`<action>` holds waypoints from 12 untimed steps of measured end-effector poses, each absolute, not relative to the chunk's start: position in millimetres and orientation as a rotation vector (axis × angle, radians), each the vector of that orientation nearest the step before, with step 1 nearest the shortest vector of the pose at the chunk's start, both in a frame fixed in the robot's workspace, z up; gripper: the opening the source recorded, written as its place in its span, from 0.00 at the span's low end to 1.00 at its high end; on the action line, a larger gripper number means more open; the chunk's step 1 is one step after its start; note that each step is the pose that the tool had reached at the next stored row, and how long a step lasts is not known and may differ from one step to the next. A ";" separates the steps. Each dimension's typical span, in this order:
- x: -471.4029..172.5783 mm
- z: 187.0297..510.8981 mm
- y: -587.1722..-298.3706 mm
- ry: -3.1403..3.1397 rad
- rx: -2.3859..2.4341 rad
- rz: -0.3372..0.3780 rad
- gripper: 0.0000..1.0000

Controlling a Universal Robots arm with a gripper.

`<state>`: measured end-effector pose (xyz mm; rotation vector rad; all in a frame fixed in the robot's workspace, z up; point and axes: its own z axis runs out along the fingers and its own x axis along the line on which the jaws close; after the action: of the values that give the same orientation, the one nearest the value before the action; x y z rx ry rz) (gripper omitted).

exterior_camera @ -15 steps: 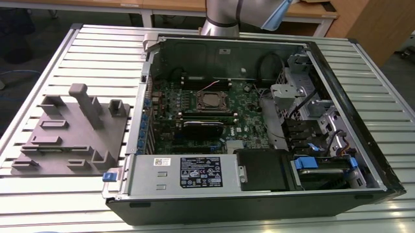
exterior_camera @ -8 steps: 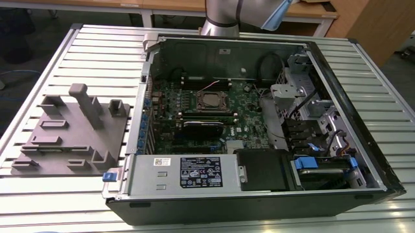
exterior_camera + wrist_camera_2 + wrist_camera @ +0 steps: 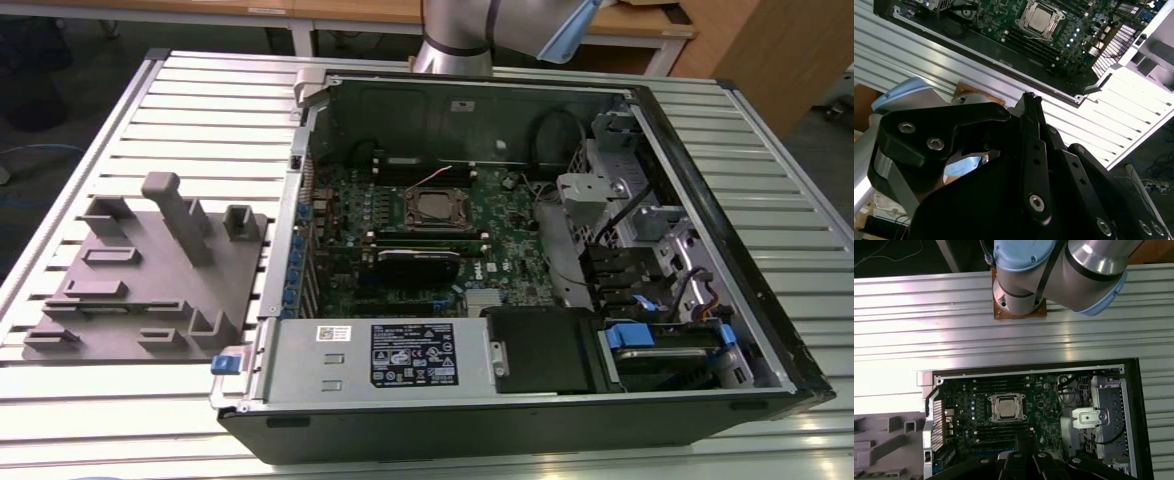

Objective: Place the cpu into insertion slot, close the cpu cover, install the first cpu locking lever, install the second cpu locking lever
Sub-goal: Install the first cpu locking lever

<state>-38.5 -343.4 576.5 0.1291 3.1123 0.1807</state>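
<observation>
First wrist view: the cpu [image 3: 1006, 408] is seen lying flat in the insertion slot [image 3: 1023, 397], near the middle of the green board [image 3: 1046, 407]. The cpu cover [image 3: 995, 408] is judged to be folded down around its edges; the levers cannot be made out. The board is bedded in the open computer case [image 3: 1132, 390] on the slatted table [image 3: 954, 315]. The gripper [image 3: 1024, 456] is held high above the case, well apart from the chip, which lies below it and off toward the arm's base [image 3: 1019, 302]. The gripper is clenched.
</observation>
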 end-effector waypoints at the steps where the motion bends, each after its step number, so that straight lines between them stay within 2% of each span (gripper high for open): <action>1: -38.5 574.8 -343.3 3.112 0.129 0.178 0.10; 12: -38.5 570.6 -343.3 3.112 0.129 0.177 0.10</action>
<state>-38.5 -343.3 570.6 0.1290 3.1125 0.1771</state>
